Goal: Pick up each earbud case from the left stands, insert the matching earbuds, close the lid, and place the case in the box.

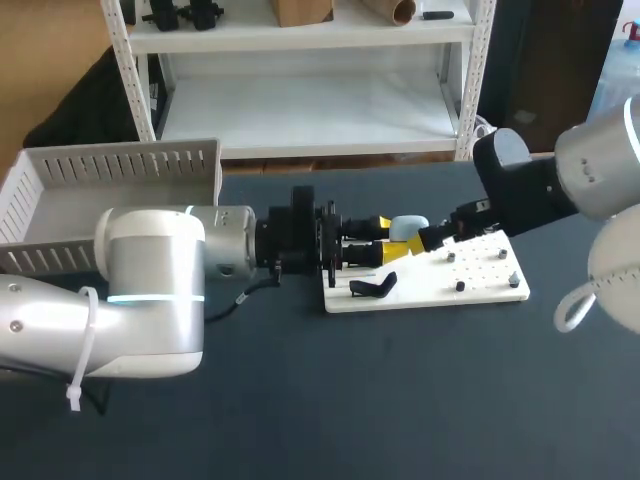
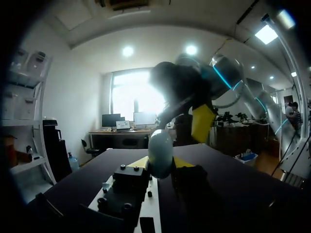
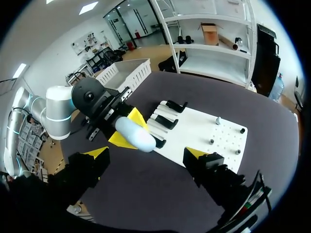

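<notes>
The dark tabletop (image 1: pixel 350 400) carries a white slatted plastic box (image 1: pixel 120 165) and a flat white pegged board (image 1: pixel 480 288). Above the board's left end, the left hand (image 1: pixel 388 240) grips the pale-blue oval earbud case (image 1: pixel 408 228). The case's long axis lies across the gap of the right hand (image 3: pixel 148 154), which is spread, empty and just behind it.

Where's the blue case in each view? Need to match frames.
Head view: case in the left gripper, at the board's far edge, mid-picture.
Left wrist view: case in its own gripper, above the board.
Right wrist view: case ahead of the open right gripper, beside the board.
Shared landmark: the white board.
</notes>
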You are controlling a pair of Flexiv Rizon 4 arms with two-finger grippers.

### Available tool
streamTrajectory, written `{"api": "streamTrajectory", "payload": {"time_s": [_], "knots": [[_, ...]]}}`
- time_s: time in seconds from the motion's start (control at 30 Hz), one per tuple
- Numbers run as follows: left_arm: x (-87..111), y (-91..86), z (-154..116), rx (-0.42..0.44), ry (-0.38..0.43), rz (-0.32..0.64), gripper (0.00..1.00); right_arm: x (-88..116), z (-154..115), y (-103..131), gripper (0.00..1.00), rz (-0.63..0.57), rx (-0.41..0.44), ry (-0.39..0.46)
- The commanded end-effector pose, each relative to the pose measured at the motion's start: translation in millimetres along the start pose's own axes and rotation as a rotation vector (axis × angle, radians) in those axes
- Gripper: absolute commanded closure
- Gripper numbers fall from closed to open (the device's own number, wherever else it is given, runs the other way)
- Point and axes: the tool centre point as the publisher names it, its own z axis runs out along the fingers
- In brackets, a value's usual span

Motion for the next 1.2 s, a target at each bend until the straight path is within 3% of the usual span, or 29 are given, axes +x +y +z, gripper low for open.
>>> {"api": "streamTrajectory", "payload": {"time_s": [0.03, 0.7, 1.2], "knots": [[0.9, -0.6, 0, -0.004, -0.004, 0.002, 1.00, -3, 5, -4, 0.00, 0.008, 0.000, -0.003], [0.9, -0.6, 0, -0.004, -0.004, 0.002, 1.00, -7, 11, -12, 0.00, 0.034, 0.024, -0.012], [0.9, -0.6, 0, -0.004, -0.004, 0.002, 1.00, -23, 5, -15, 0.00, 0.037, 0.043, -0.036]]}}
